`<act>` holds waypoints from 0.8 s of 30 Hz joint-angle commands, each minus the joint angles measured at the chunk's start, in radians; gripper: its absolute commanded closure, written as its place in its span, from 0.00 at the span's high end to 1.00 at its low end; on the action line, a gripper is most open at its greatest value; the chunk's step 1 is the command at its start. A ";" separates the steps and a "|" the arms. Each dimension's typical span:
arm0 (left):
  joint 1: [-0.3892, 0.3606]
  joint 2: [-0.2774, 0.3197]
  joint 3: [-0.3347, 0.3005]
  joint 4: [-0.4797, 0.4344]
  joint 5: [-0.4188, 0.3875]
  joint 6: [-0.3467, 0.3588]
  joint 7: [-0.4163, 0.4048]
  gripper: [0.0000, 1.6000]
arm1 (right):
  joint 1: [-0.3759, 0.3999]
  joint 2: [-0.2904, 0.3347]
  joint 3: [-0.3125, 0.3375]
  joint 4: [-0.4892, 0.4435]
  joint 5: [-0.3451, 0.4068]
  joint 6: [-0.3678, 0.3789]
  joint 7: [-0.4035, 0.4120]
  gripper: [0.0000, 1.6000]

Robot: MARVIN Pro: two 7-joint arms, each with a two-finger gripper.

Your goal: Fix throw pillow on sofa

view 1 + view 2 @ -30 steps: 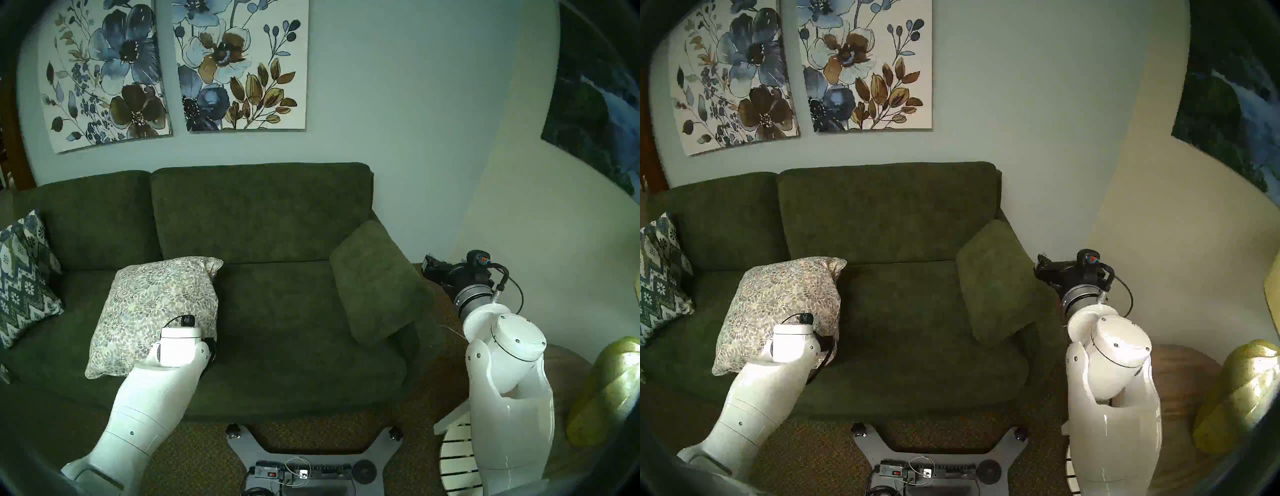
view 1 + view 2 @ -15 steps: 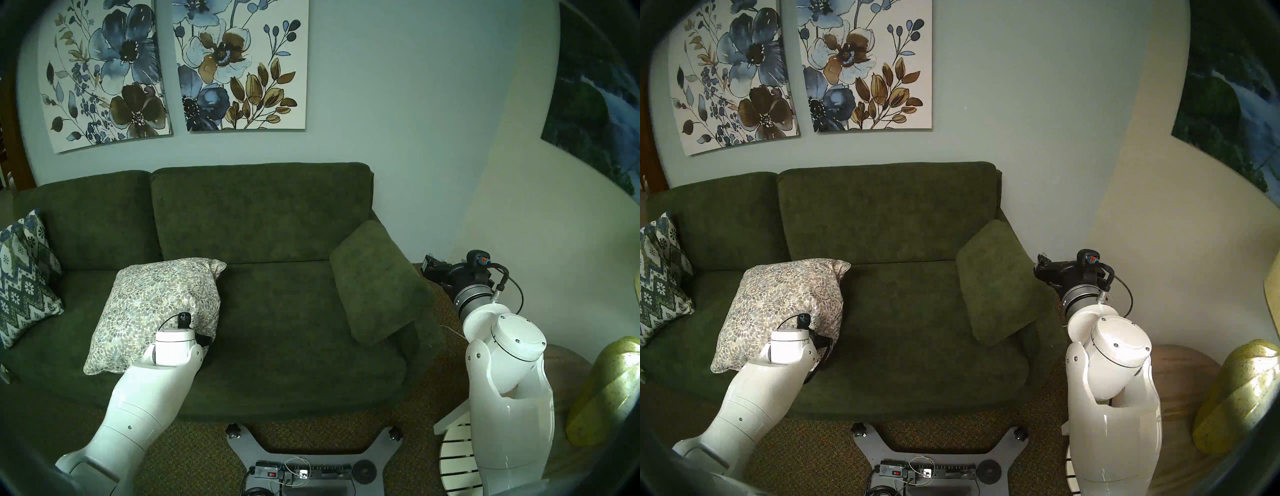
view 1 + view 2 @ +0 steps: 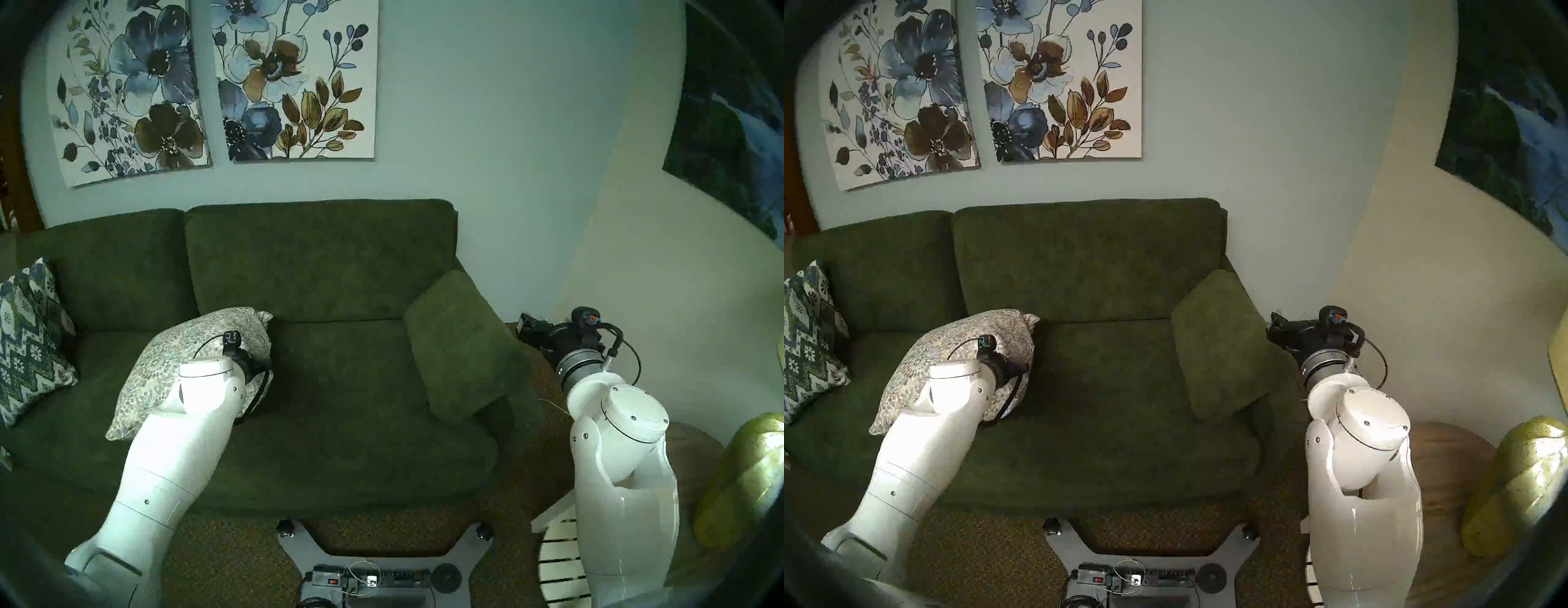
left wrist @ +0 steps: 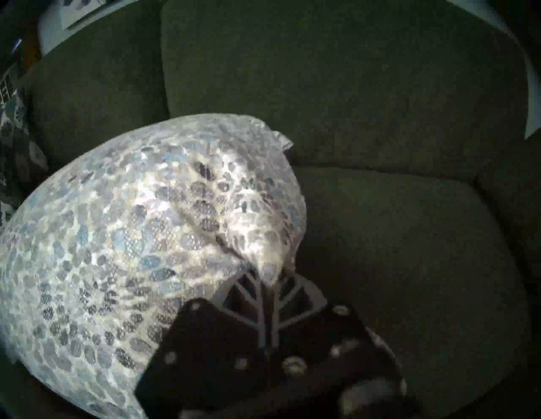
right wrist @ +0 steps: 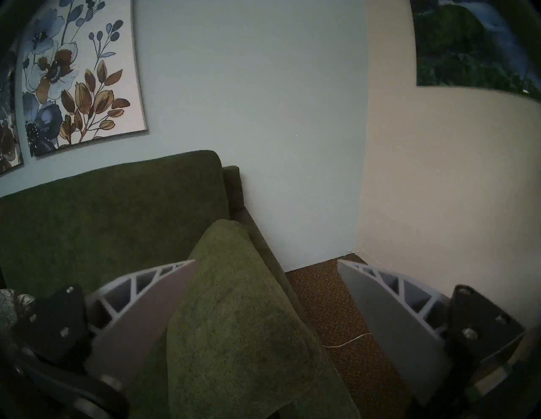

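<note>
The throw pillow (image 3: 169, 361), cream and grey with a pebble print, stands tilted on the left seat of the dark green sofa (image 3: 318, 263). Its far corner touches the backrest. My left gripper (image 4: 269, 281) is shut on the fabric of the pillow's (image 4: 131, 234) right edge and holds that edge raised off the seat. In the head views the gripper (image 3: 261, 371) is mostly hidden behind my wrist. My right gripper (image 5: 266, 262) is open and empty. It hangs beside the sofa's right arm (image 3: 524, 325), just over the plain green cushion (image 5: 234, 322).
A plain dark green cushion (image 3: 462, 344) leans on the sofa's right arm. A blue-green zigzag pillow (image 3: 29, 339) leans at the left end. A white slatted side table (image 3: 560, 552) and a yellow-green object (image 3: 742, 475) stand at right. My base (image 3: 369, 577) is on the carpet before the sofa.
My left arm has risen and moved toward the backrest with the pillow's edge in its grip, so the pillow now stands steeper. The right arm has not moved.
</note>
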 commanded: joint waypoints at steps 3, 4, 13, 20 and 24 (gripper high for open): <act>-0.133 -0.059 -0.003 -0.141 -0.038 0.019 -0.010 0.00 | 0.004 0.000 0.000 -0.011 0.000 -0.002 0.000 1.00; -0.126 -0.064 -0.007 -0.137 -0.038 0.012 -0.013 0.00 | 0.004 0.000 0.000 -0.011 0.000 -0.002 0.000 1.00; -0.196 -0.134 0.007 -0.189 -0.063 0.105 0.048 0.00 | 0.004 0.000 0.000 -0.013 0.000 -0.002 0.000 1.00; -0.235 -0.195 0.042 -0.174 -0.062 0.129 0.086 0.00 | 0.004 0.000 0.000 -0.012 0.000 -0.002 0.000 1.00; -0.262 -0.243 0.069 -0.146 -0.050 0.136 0.114 0.00 | 0.004 0.000 0.000 -0.012 0.000 -0.002 0.000 1.00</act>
